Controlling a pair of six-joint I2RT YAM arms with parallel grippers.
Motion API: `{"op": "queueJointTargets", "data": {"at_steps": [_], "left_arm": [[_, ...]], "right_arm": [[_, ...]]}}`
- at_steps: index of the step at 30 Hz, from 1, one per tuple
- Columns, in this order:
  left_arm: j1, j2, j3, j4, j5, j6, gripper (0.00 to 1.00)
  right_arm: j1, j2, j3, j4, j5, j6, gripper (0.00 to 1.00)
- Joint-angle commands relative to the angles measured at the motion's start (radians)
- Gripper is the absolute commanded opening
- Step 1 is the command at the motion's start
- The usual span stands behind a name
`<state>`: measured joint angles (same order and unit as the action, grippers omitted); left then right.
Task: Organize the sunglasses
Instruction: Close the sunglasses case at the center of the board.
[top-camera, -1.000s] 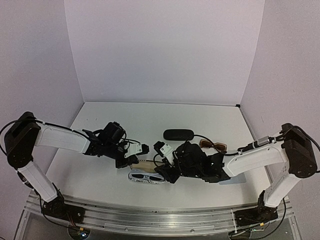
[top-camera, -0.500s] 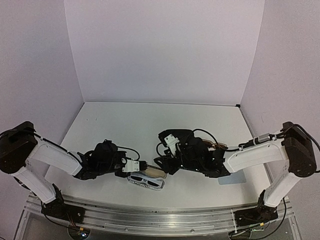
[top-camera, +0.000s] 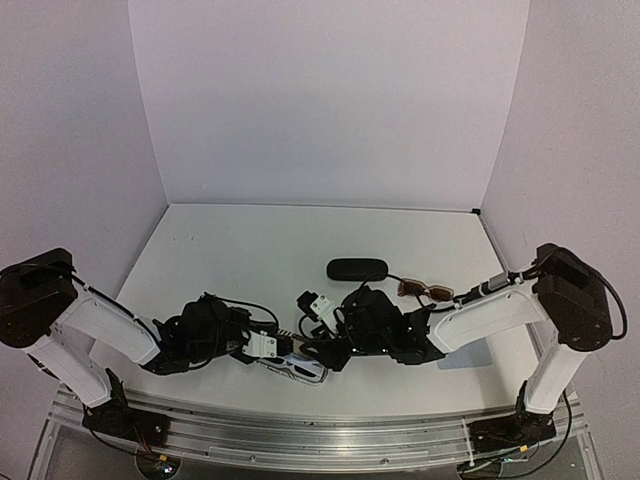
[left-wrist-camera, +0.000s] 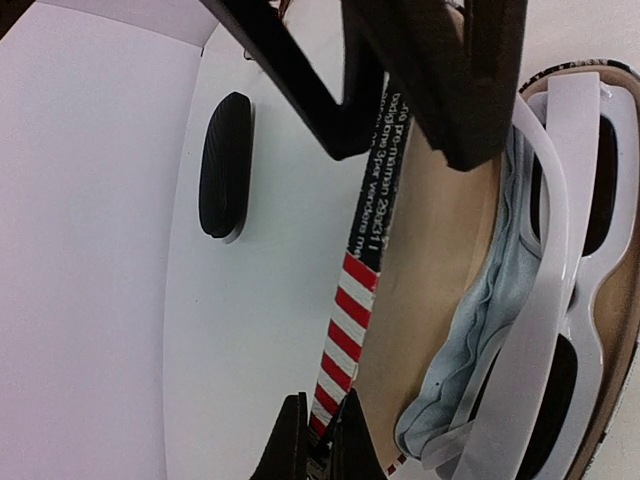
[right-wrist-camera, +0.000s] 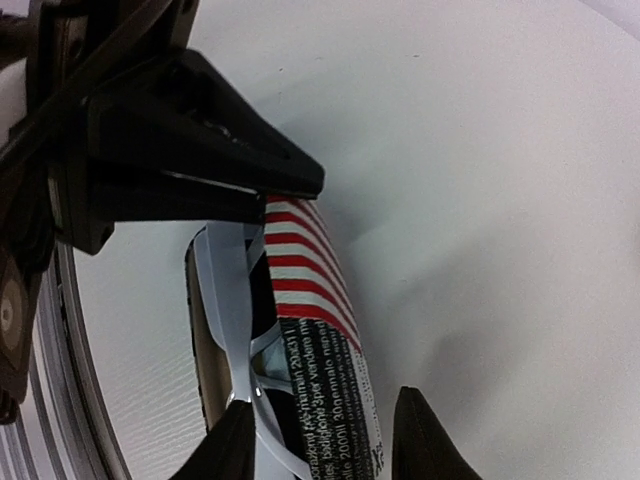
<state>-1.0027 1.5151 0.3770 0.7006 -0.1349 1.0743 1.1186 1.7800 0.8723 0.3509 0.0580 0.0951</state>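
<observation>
The white sunglasses (left-wrist-camera: 560, 300) lie on a pale blue cloth (left-wrist-camera: 480, 320) inside the open striped case (top-camera: 297, 367) near the table's front. My left gripper (left-wrist-camera: 320, 455) is shut on the edge of the case's red-and-white striped lid (left-wrist-camera: 350, 310). In the top view it (top-camera: 262, 346) sits just left of the case. My right gripper (right-wrist-camera: 325, 450) is open, its fingers on either side of the lid (right-wrist-camera: 310, 290), beside the white sunglasses (right-wrist-camera: 225, 300); it shows in the top view (top-camera: 318, 338) too. The brown sunglasses (top-camera: 427, 291) lie on the table to the right.
A closed black oval case (top-camera: 357, 269) lies behind the right gripper and also shows in the left wrist view (left-wrist-camera: 225, 165). A second pale blue cloth (top-camera: 466, 356) lies under the right forearm. The table's front rail (top-camera: 300, 425) is close to the striped case.
My right gripper has come down from near the black case to the striped case's lid. My left gripper and the case have shifted slightly nearer.
</observation>
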Motion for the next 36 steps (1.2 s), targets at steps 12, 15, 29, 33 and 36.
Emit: {"op": "queueJointTargets", "data": {"at_steps": [12, 15, 29, 33, 36], "left_arm": [[-0.002, 0.023, 0.017, -0.122, -0.017, -0.038, 0.00], [-0.002, -0.014, 0.054, -0.233, 0.024, -0.089, 0.02], [0.055, -0.311, 0.074, -0.548, 0.236, -0.170, 0.73], [0.068, -0.340, 0.071, -0.588, 0.243, -0.186, 0.78], [0.095, -0.330, 0.055, -0.578, 0.242, -0.211, 0.82]], "right_arm": [[0.087, 0.042, 0.031, 0.017, 0.263, -0.204, 0.07], [0.095, 0.032, 0.025, 0.016, 0.321, -0.266, 0.01], [0.110, 0.042, 0.042, 0.014, 0.456, -0.437, 0.00], [0.124, 0.048, 0.055, 0.015, 0.485, -0.476, 0.00], [0.165, 0.065, 0.057, 0.019, 0.526, -0.512, 0.00]]}}
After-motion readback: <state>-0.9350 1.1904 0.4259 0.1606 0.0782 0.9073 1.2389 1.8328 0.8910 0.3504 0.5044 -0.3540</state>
